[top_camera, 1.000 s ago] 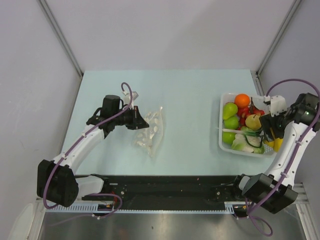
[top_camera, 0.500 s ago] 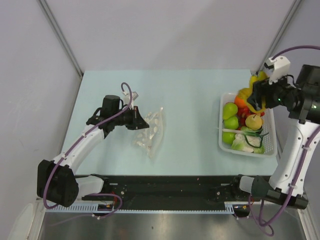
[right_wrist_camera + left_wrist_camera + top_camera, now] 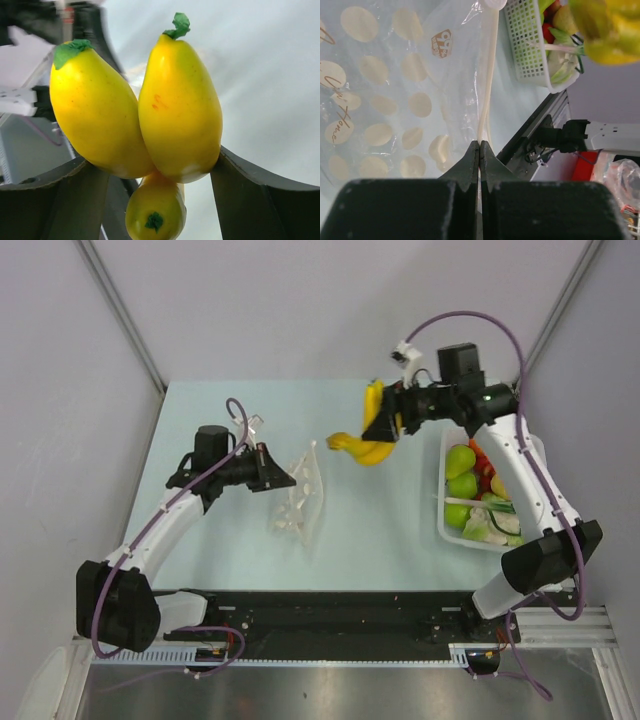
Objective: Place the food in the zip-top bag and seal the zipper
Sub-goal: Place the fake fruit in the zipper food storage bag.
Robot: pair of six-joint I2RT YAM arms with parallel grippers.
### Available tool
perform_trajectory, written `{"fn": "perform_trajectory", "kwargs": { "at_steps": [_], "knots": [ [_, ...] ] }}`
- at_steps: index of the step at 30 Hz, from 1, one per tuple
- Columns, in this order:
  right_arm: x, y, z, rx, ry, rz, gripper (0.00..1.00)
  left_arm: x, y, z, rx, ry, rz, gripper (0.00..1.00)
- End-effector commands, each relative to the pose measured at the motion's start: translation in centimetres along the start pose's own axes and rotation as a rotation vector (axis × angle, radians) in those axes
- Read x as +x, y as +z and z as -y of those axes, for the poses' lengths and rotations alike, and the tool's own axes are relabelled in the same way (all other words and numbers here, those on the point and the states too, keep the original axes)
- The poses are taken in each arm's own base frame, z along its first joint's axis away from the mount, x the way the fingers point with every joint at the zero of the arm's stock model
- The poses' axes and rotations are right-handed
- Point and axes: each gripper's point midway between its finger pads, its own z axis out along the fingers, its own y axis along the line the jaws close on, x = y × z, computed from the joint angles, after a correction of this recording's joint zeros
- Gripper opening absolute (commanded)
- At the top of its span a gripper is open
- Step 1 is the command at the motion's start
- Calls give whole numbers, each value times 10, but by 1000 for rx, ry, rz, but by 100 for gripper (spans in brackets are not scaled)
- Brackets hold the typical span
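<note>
The right gripper (image 3: 384, 424) stands wide, its fingers clamped on either side of a yellow banana bunch (image 3: 362, 448) that hangs in the air above the table (image 3: 380, 530), between the white basket (image 3: 445, 525) and the zip-top bag (image 3: 305, 502). The left gripper (image 3: 480, 149) is pinched tight on the zipper (image 3: 487, 85), holding the bag's mouth edge up. Half a second ago the bananas were above the basket's far edge; they have since swung left toward the bag, which now stands slightly taller.
</note>
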Motion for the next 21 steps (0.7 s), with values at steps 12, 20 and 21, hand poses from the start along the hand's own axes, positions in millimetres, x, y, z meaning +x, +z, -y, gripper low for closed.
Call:
{"fn": "perform_trajectory", "kwargs": {
  "at_steps": [12, 20, 21],
  "knots": [
    [28, 79, -57, 115, 93, -10, 0, -36, -30, 54, 126, 10, 149, 0],
    [13, 88, -41, 302, 211, 38, 0, -40, -29, 53, 114, 13, 189, 0],
    [11, 90, -44, 290, 225, 42, 0, -40, -28, 52, 111, 14, 189, 0]
  ]
}}
